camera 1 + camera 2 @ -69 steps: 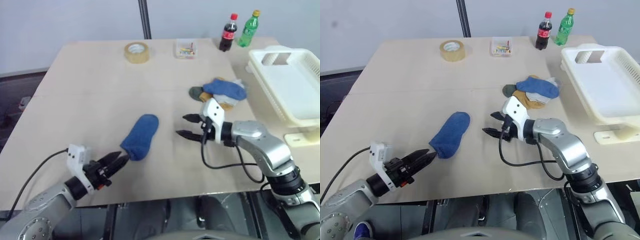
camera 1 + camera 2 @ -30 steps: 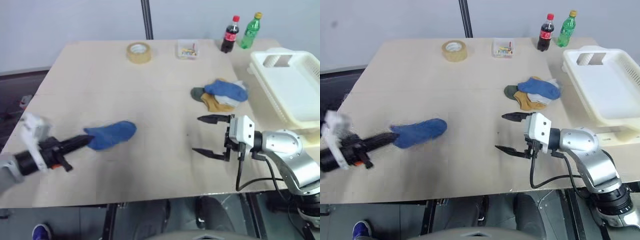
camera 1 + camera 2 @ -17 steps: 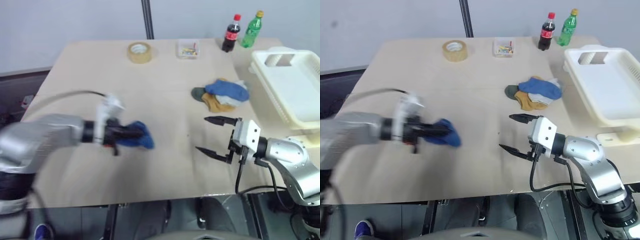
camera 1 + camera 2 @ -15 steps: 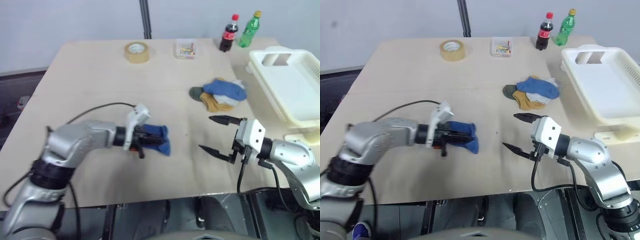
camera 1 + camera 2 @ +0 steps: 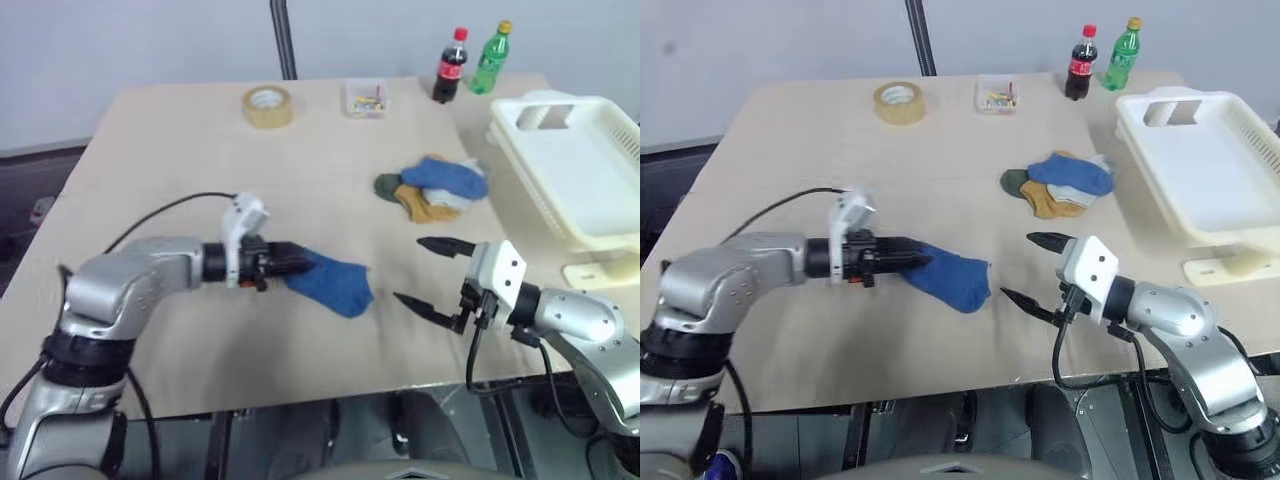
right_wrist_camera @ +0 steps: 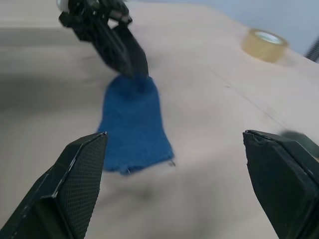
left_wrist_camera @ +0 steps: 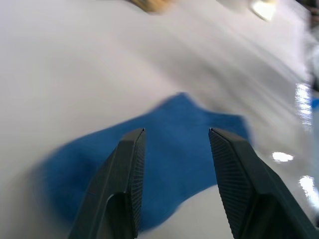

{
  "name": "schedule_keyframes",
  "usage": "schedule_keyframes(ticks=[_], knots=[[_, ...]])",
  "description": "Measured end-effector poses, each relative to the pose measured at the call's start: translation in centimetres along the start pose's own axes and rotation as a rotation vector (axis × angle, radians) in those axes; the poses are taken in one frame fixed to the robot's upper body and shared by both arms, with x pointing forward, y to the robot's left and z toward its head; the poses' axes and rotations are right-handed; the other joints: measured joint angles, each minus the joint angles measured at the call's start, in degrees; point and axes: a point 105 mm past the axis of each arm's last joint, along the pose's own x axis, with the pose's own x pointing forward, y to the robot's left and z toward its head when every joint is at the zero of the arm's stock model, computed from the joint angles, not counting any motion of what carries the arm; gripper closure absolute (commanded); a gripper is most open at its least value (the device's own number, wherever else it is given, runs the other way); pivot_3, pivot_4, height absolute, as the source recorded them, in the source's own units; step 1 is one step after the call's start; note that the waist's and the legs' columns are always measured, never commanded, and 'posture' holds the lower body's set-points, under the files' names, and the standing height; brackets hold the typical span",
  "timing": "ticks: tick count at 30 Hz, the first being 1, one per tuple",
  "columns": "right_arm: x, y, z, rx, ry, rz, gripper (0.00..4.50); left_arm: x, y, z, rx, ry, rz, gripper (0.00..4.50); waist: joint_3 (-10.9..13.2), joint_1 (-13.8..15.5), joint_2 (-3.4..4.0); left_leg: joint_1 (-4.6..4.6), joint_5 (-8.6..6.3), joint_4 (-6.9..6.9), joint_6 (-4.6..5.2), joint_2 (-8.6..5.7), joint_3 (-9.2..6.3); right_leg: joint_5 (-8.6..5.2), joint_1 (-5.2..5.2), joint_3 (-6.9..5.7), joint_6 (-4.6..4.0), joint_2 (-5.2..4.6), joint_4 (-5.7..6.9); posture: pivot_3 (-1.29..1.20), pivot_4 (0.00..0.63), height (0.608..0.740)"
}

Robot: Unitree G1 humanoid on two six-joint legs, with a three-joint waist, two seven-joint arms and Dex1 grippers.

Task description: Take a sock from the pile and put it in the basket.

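The royal-blue sock [image 5: 948, 277] is mid-surface, at about eight o'clock from the pile [image 5: 1057, 184], within the right arm's reach. The left pincer [image 5: 912, 258], half parted, still holds one end of it, raised off the table; the right pincer [image 5: 1033, 268] gapes wide and empty beside it, likely to carry it to the basket [image 5: 1200, 170].

lab: bare test table [image 5: 180, 150], plain wall [image 5: 130, 40]
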Motion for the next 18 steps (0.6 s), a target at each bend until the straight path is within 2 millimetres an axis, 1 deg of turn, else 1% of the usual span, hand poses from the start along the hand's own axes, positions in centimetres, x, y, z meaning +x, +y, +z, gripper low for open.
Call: schedule_keyframes(ticks=[2, 4, 6, 7, 8, 10, 11, 12, 13, 15, 17, 18], knots=[[0.2, -0.2, -0.7, 0.023, 0.033, 0.021, 0.00, -0.9, 0.6, -1.1, 0.057, -0.003, 0.056, 2.35, 0.0, 0.3, 0.00, -0.01, 0.00, 0.00, 0.00, -0.03, 0.02, 0.00, 0.01, 0.04, -0.01, -0.05, -0.05, 0.00, 0.150, 0.740], [0.1, -0.3, -1.4, 0.049, 0.068, 0.024, 0.00, -1.0, 0.8, -1.7, 0.085, -0.006, 0.080, 2.35, 0.0, 0.9, -0.01, -0.09, 0.00, 0.01, 0.00, -0.01, -0.04, 0.01, -0.03, -0.02, -0.02, -0.05, -0.08, 0.00, 0.150, 0.740], [0.6, -0.2, -2.0, 0.070, 0.100, 0.036, 0.00, -1.0, 1.0, -2.0, 0.119, -0.016, 0.105, 2.35, 0.0, 1.1, 0.01, -0.07, 0.00, 0.01, 0.00, 0.01, -0.04, 0.01, -0.02, -0.01, -0.02, -0.10, -0.08, 0.00, 0.150, 0.740], [1.0, -0.4, -2.6, 0.076, 0.124, 0.038, 0.00, -0.8, 1.2, -2.3, 0.131, -0.029, 0.119, 2.35, 0.0, 1.1, 0.02, -0.06, 0.00, 0.01, 0.00, 0.01, -0.02, -0.03, -0.02, 0.00, -0.09, -0.12, -0.08, 0.00, 0.150, 0.740], [1.9, -0.7, -3.6, 0.096, 0.151, 0.026, 0.00, 0.1, 1.6, -3.2, 0.131, -0.036, 0.132, 2.35, 0.0, 1.1, 0.01, -0.06, 0.00, 0.02, 0.00, 0.01, -0.02, -0.10, -0.02, -0.02, -0.22, -0.09, -0.06, 0.00, 0.150, 0.740], [2.5, -0.9, -4.2, 0.109, 0.169, 0.016, 0.00, 0.6, 2.2, -3.8, 0.117, -0.040, 0.164, 2.35, 0.0, 1.2, 0.01, -0.10, 0.00, 0.05, 0.00, 0.00, -0.05, -0.06, -0.03, -0.06, -0.16, -0.05, -0.04, 0.00, 0.150, 0.740], [3.0, -1.3, -4.7, 0.119, 0.181, 0.000, 0.00, 1.0, 2.9, -3.9, 0.103, -0.052, 0.204, 2.35, 0.0, 1.2, 0.01, -0.08, 0.00, 0.06, 0.00, -0.02, -0.05, 0.02, -0.02, -0.06, -0.03, -0.04, -0.02, 0.00, 0.150, 0.740], [3.3, -1.5, -4.9, 0.123, 0.185, -0.009, 0.00, 1.3, 3.3, -3.9, 0.098, -0.056, 0.222, 2.35, 0.0, 1.2, 0.01, -0.12, 0.00, 0.11, 0.00, -0.03, -0.06, 0.02, -0.04, -0.09, -0.01, -0.01, 0.00, 0.00, 0.150, 0.740], [4.2, -1.8, -5.2, 0.140, 0.186, -0.027, 0.00, 2.0, 4.1, -4.1, 0.102, -0.046, 0.260, 2.35, 0.0, 1.1, 0.00, -0.14, 0.01, 0.17, -0.02, -0.03, -0.09, 0.03, -0.05, -0.11, -0.01, 0.00, 0.04, 0.00, 0.150, 0.740], [4.8, -1.9, -5.4, 0.145, 0.188, -0.032, 0.00, 2.4, 4.5, -4.2, 0.100, -0.045, 0.285, 2.35, 0.0, 1.1, 0.00, -0.14, 0.03, 0.17, -0.06, -0.04, -0.07, 0.03, -0.06, -0.10, -0.01, 0.00, 0.07, 0.00, 0.150, 0.740], [5.7, -1.7, -6.1, 0.148, 0.210, -0.026, 0.00, 3.1, 5.0, -3.9, 0.105, -0.054, 0.307, 2.35, 0.0, 1.1, 0.00, -0.13, 0.11, 0.18, -0.19, -0.06, -0.08, 0.03, -0.06, -0.11, -0.01, -0.01, 0.10, 0.00, 0.150, 0.740], [6.0, -1.4, -6.4, 0.152, 0.221, -0.017, 0.24, 3.3, 5.0, -3.8, 0.110, -0.054, 0.309, 2.32, 0.0, 1.1, 0.00, -0.14, 0.10, 0.18, -0.18, -0.06, -0.08, 0.03, -0.06, -0.11, -0.01, -0.01, 0.10, 0.00, 0.150, 0.740]])
